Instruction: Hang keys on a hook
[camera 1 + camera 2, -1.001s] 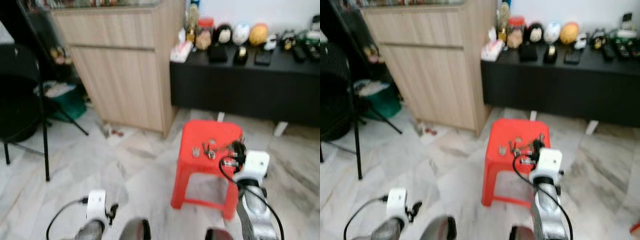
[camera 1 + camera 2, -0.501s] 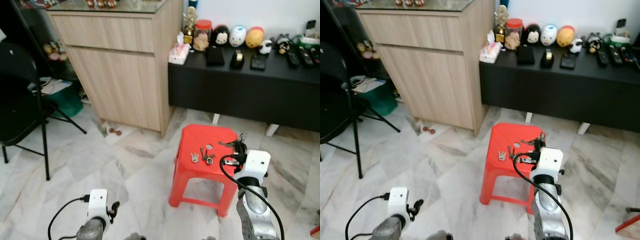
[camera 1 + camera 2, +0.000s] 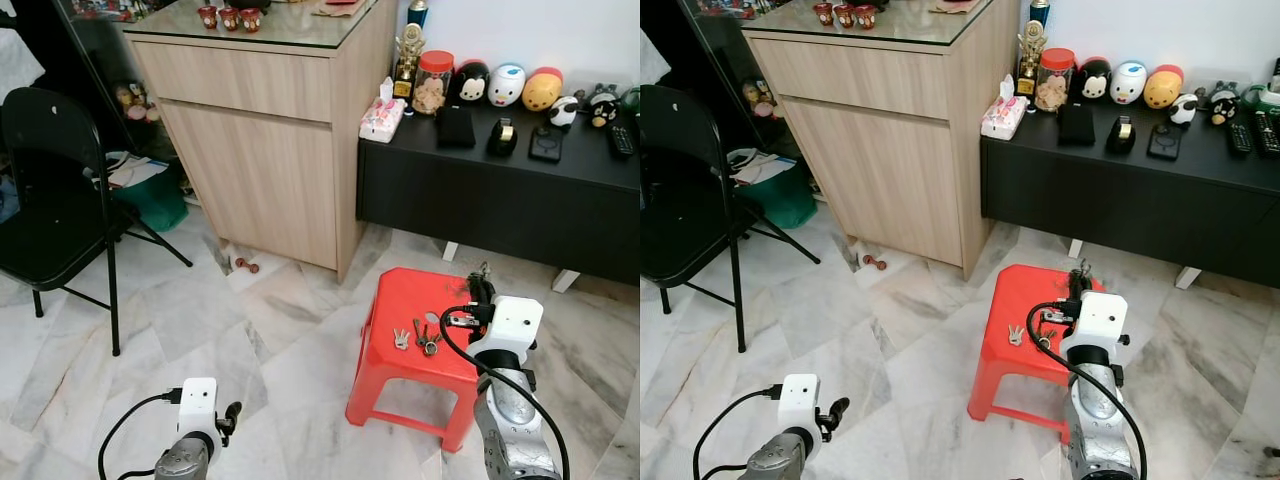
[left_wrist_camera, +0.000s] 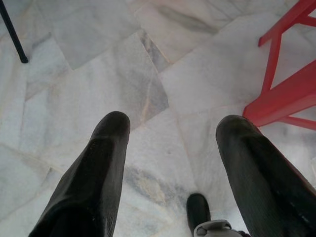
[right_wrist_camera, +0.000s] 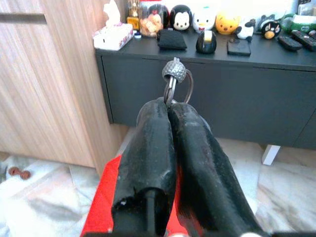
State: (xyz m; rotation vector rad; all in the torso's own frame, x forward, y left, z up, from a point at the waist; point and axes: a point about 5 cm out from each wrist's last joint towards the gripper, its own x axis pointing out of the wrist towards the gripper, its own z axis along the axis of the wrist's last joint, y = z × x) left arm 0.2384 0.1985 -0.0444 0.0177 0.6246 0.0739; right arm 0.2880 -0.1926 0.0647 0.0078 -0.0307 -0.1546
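A red plastic stool [image 3: 405,310] stands on the marble floor, and a few loose keys [image 3: 420,337] lie on its seat. My right gripper [image 3: 479,283] hovers above the stool's far right corner. In the right wrist view its fingers [image 5: 153,143] are pressed together on a metal key ring [image 5: 177,90] with a silver textured bead [image 5: 174,70] sticking up past the tips. My left gripper [image 4: 173,128] hangs low over the floor tiles to the left of the stool, fingers wide apart with nothing between them.
A tall wooden cabinet [image 3: 260,140] stands behind the stool on the left. A low black console [image 3: 500,190] with figurines runs along the back wall. A black folding chair [image 3: 50,190] and a green bin [image 3: 150,205] are at the left. Small objects [image 3: 243,265] lie by the cabinet foot.
The whole picture has shifted and sharpened, so the camera has moved. My right gripper stays shut on the key ring over the stool's right side; the loose keys lie as before.
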